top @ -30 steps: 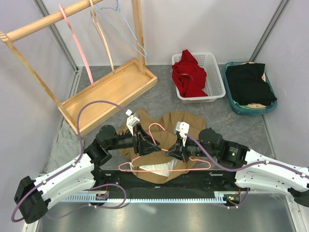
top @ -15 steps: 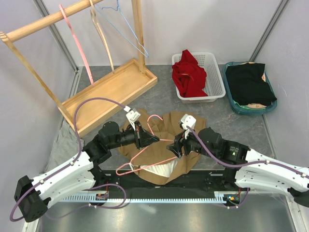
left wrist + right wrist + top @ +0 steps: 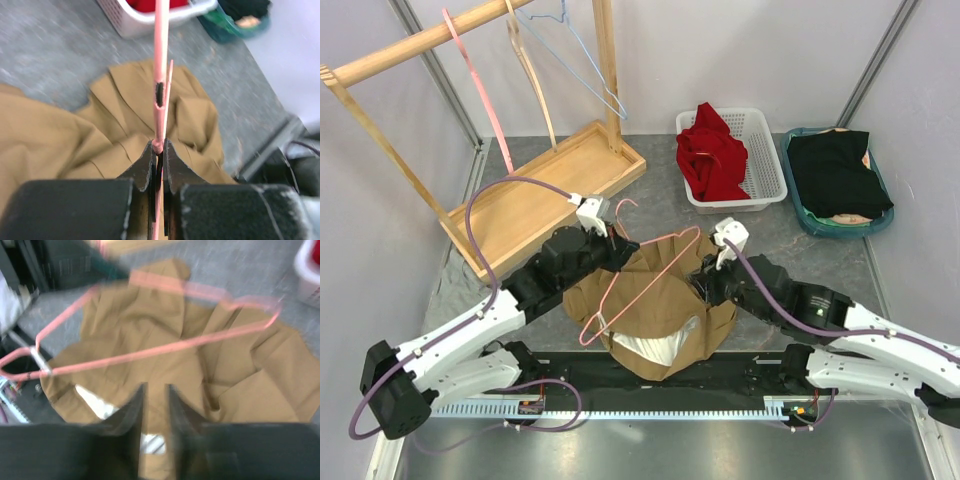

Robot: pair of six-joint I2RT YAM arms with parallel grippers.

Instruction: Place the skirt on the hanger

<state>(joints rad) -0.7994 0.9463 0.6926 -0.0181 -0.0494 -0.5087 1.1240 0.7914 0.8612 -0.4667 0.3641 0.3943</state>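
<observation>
A brown skirt (image 3: 665, 305) lies crumpled on the grey table between my arms, white lining showing at its near edge. My left gripper (image 3: 618, 248) is shut on a pink wire hanger (image 3: 642, 284) near its hook and holds it tilted above the skirt. In the left wrist view the jaws (image 3: 159, 147) pinch the hanger (image 3: 161, 50) over the skirt (image 3: 60, 135). My right gripper (image 3: 703, 283) hovers over the skirt's right side. In the blurred right wrist view its jaws (image 3: 155, 402) stand slightly apart with nothing between them, the hanger (image 3: 150, 352) ahead, above the skirt (image 3: 150, 320).
A wooden rack (image 3: 550, 180) with several hangers stands at the back left. A white basket (image 3: 765, 180) holds red cloth. A teal tub (image 3: 810, 220) at the back right holds black cloth. A black rail (image 3: 660, 375) runs along the near edge.
My left gripper has moved the hanger back, tilting it. My right gripper has come off the hanger and moved right and back. The skirt has shifted and bunched.
</observation>
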